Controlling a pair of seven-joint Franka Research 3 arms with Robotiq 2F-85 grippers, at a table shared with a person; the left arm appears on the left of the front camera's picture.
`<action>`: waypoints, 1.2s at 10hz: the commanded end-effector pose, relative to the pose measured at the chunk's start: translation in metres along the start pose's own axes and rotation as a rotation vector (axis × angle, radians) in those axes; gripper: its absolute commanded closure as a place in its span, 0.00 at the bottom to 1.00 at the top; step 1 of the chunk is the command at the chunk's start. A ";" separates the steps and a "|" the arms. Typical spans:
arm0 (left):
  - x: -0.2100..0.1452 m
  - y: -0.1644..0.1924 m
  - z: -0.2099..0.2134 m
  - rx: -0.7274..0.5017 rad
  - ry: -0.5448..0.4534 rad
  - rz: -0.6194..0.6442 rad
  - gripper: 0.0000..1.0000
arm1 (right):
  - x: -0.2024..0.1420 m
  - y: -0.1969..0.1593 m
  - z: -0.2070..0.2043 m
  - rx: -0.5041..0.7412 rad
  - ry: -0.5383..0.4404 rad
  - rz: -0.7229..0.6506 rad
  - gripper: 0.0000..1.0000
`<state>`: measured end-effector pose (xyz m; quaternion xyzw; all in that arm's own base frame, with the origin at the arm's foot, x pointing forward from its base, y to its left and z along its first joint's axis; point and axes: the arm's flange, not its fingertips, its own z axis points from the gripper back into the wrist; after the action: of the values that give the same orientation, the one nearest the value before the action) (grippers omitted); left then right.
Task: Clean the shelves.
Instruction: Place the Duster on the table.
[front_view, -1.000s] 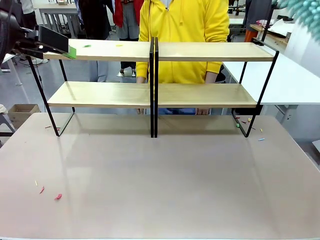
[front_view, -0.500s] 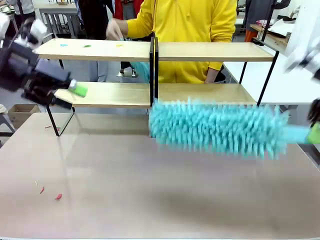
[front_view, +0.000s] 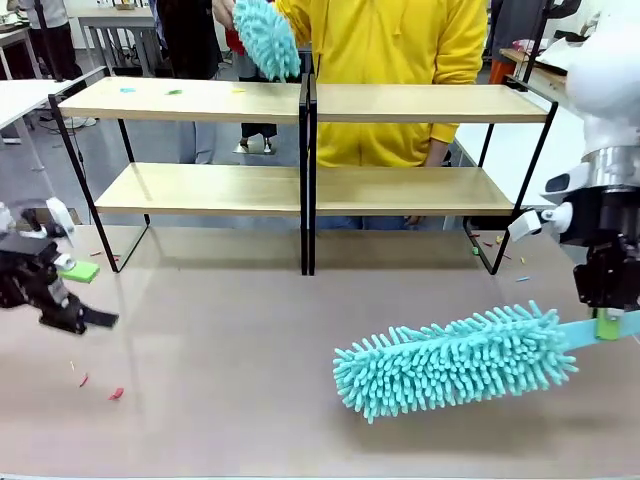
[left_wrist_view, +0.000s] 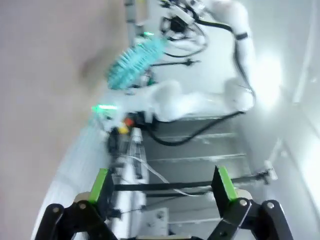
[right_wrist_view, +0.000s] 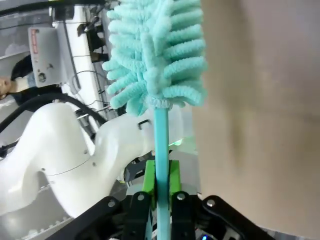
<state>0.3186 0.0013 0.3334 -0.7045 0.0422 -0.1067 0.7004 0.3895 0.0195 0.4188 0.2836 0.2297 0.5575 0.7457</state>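
The shelves stand across the far half of the table as two matching racks, the left rack (front_view: 200, 188) and the right rack (front_view: 420, 103). Small coloured scraps (front_view: 175, 92) lie on the left rack's top board. My right gripper (front_view: 606, 325) is shut on the thin handle of a teal fluffy duster (front_view: 455, 360), whose head hangs low over the table's front right, in front of the shelves. In the right wrist view the fingers (right_wrist_view: 149, 177) clamp the handle, with the duster head (right_wrist_view: 155, 55) beyond them. My left gripper (front_view: 90, 296) stands open and empty, low at the table's left edge; its green pads (left_wrist_view: 100, 184) are far apart.
A person in a yellow hoodie (front_view: 385, 60) stands behind the shelves and holds a second teal duster (front_view: 265, 35) above the left rack's top board. Small scraps lie on the table at front left (front_view: 117, 393) and by the right rack's foot (front_view: 497, 242). A white side table (front_view: 585, 160) stands at right.
My right arm swung the duster in from the upper right and lowered it over the table's front right. My left gripper dropped from the top shelf's left end. The person raised a duster.
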 end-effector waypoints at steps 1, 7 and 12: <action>0.006 0.038 -0.014 0.010 -0.085 0.175 0.00 | 0.002 -0.014 0.011 -0.014 -0.071 0.038 0.88; 0.000 0.000 0.000 0.000 0.000 0.000 0.00 | -0.003 -0.025 0.011 -0.044 -0.125 -0.041 0.70; 0.000 0.000 0.000 0.000 0.000 0.000 0.00 | -0.074 -0.049 0.046 -0.027 -0.497 -0.432 0.00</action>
<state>0.3253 0.0021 0.3309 -0.6988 0.0408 -0.1026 0.7067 0.4267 -0.0559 0.4124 0.3146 0.1365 0.3834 0.8575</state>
